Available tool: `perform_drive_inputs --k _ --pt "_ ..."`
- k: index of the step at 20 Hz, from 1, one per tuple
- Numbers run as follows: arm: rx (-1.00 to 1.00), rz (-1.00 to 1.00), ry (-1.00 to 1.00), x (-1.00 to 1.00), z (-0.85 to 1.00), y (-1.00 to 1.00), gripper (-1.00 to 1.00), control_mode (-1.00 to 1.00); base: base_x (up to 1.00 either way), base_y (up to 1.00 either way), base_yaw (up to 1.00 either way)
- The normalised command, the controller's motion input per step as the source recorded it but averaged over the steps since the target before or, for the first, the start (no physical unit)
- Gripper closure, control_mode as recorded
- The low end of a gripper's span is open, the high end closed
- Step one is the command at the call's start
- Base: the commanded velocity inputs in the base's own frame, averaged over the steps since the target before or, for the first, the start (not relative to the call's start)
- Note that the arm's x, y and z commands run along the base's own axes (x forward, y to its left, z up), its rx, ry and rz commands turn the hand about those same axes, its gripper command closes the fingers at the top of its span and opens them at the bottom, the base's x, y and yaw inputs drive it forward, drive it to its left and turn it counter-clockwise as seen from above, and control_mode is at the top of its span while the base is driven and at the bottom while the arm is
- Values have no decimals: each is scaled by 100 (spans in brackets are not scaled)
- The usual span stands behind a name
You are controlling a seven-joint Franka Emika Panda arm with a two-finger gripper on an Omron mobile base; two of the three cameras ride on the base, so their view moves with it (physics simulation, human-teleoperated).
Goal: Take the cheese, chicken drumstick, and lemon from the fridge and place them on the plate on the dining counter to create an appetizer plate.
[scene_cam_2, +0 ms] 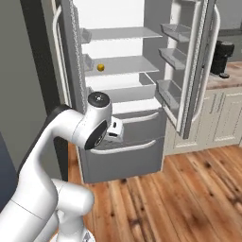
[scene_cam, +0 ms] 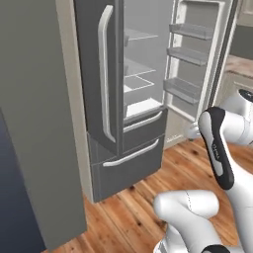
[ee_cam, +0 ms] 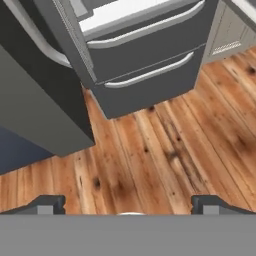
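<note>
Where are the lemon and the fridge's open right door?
lemon (scene_cam_2: 100, 67), right base view, middle of the ball on the fridge shelf.
fridge's open right door (scene_cam_2: 194, 71), right base view, inner edge by the bins.

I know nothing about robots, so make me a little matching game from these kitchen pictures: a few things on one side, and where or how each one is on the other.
Things:
1. lemon
2. right fridge door
3. gripper
4. coffee machine

Place or state:
A. swung wide open
B. on the side worktop right of the fridge
C. on a middle shelf inside the fridge
D. jaws spread apart, aimed at the wooden floor

Pairs: 1-C, 2-A, 3-D, 4-B
</note>
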Motion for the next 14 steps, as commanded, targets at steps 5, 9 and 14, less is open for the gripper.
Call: perform_drive_inputs --k 5,9,14 --pt "0 0 0 0 0 0 -100 100 24 -58 29" --pt "0 0 0 0 0 0 -100 100 28 -57 30" --pt "0 0 0 0 0 0 -100 100 29 -44 31"
